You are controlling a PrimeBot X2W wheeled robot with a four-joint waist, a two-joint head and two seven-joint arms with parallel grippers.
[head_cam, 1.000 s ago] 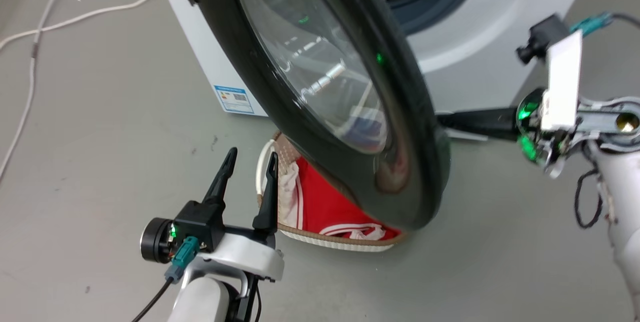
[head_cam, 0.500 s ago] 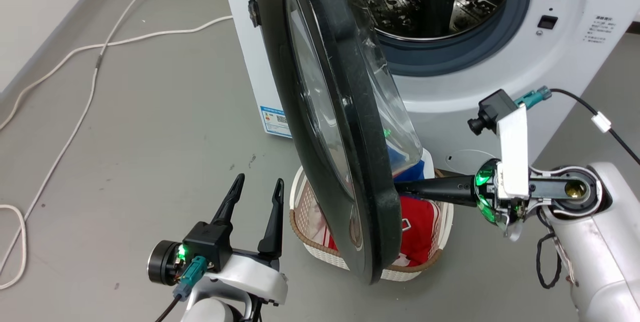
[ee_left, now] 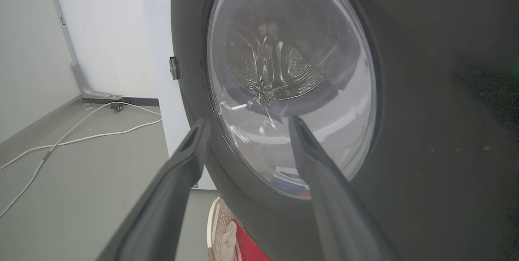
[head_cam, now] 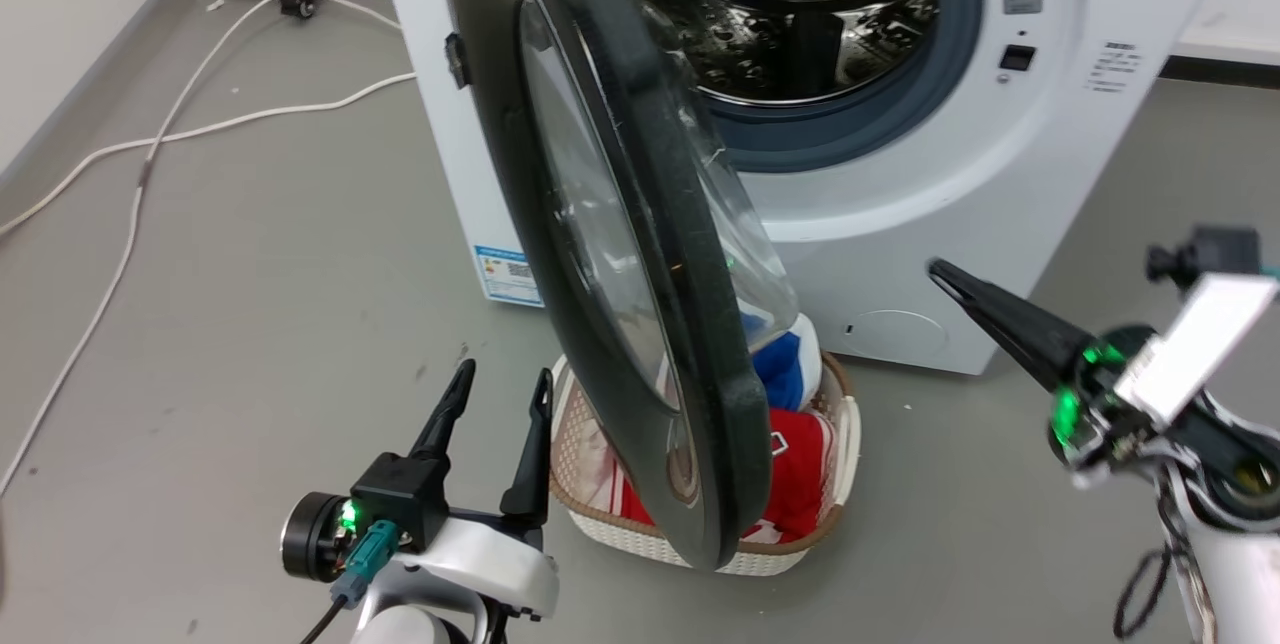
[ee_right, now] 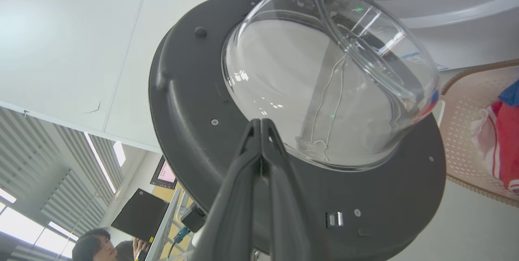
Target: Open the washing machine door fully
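Note:
The washing machine door (head_cam: pixel 650 254) stands swung out from the white washer (head_cam: pixel 930 224), edge-on to the head view, its glass bowl facing the drum. My left gripper (head_cam: pixel 502 376) is open at the lower left, just outside the door's outer face and apart from it. In the left wrist view the open left gripper (ee_left: pixel 246 125) points at the door's (ee_left: pixel 425 90) window. My right gripper (head_cam: pixel 940 271) is shut on nothing, to the right of the door with a gap between them. The right wrist view has the shut right gripper (ee_right: pixel 260 122) aimed at the door's inner face (ee_right: pixel 190 103) and its bowl (ee_right: pixel 324 82).
A white laundry basket (head_cam: pixel 840 414) with red and blue clothes sits on the floor under the door's lower edge. A white cable (head_cam: pixel 200 129) runs over the grey floor at the left. The steel drum (head_cam: pixel 790 4) is exposed. People (ee_right: pixel 97 247) are in the background.
The head camera has shifted. My right gripper has left the door's inner side and now sits apart from it, further right. The left gripper holds its place, still open.

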